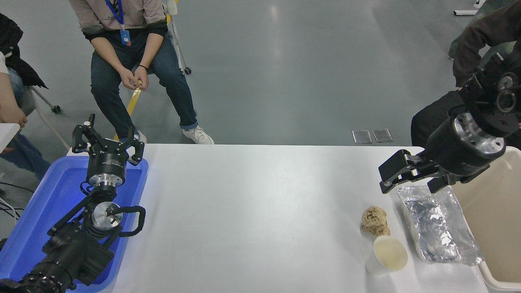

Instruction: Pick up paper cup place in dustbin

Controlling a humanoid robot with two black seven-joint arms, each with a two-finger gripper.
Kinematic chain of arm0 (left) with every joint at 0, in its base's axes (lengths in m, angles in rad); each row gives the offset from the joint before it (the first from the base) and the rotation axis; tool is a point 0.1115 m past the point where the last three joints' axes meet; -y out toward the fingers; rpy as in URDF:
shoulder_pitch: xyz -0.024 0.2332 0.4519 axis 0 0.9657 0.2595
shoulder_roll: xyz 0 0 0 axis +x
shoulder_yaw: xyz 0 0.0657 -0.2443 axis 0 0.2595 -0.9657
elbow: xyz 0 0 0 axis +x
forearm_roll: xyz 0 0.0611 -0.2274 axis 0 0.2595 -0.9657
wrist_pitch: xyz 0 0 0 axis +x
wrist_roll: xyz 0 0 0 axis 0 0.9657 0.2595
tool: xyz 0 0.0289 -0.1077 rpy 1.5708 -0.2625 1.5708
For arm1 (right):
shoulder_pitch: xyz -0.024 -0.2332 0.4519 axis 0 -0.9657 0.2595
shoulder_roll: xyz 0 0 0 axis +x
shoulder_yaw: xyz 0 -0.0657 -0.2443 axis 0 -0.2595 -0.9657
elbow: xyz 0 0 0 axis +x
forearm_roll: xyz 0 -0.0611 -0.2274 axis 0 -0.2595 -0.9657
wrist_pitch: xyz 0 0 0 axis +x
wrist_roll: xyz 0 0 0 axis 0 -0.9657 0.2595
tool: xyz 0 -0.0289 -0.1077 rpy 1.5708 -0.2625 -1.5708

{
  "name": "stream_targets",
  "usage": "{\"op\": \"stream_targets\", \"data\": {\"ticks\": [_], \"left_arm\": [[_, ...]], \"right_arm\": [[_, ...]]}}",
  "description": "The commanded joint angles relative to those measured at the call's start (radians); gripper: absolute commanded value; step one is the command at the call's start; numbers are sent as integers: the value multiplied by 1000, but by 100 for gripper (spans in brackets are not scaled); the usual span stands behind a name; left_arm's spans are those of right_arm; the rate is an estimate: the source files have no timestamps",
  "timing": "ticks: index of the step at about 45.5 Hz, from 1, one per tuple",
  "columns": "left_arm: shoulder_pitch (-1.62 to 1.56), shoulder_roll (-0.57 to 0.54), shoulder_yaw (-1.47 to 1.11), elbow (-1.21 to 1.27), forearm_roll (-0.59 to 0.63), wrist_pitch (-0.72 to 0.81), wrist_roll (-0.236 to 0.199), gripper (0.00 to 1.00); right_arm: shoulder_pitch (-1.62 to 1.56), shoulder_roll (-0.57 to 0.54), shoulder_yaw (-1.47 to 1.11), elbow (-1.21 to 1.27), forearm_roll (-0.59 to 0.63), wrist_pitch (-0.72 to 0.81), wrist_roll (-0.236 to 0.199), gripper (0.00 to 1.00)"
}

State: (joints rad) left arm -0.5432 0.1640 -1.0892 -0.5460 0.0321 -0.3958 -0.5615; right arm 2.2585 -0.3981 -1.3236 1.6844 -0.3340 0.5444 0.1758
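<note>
The paper cup (387, 256) stands upright near the table's front right, white with a cream inside. The dustbin (497, 211) is a large beige bin at the right edge, only partly in frame. My right gripper (409, 185) hangs open over the far end of a foil sheet, well beyond the cup and holding nothing. My left gripper (108, 143) is parked open at the left, above the blue tray.
A crumpled brown paper ball (375, 221) lies just behind the cup, touching or nearly touching it. A crinkled foil sheet (439, 226) lies between cup and bin. A blue tray (44, 203) sits at the left. People sit at the far side and right.
</note>
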Motion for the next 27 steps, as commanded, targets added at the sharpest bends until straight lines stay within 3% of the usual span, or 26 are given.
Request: {"op": "stream_targets", "data": {"ticks": [1,8,27], "left_arm": [[0,-3,0,0,0,0,0,99],[0,0,0,0,0,0,0,99],[0,-3,0,0,0,0,0,99]], "right_arm": [[-217,-114,78,-9,-152,-89,-1,100],[-364,-182,167,-40,-218,-130,-6,100],[-669,-197,305,-213,-365,-294,-9,100]]}}
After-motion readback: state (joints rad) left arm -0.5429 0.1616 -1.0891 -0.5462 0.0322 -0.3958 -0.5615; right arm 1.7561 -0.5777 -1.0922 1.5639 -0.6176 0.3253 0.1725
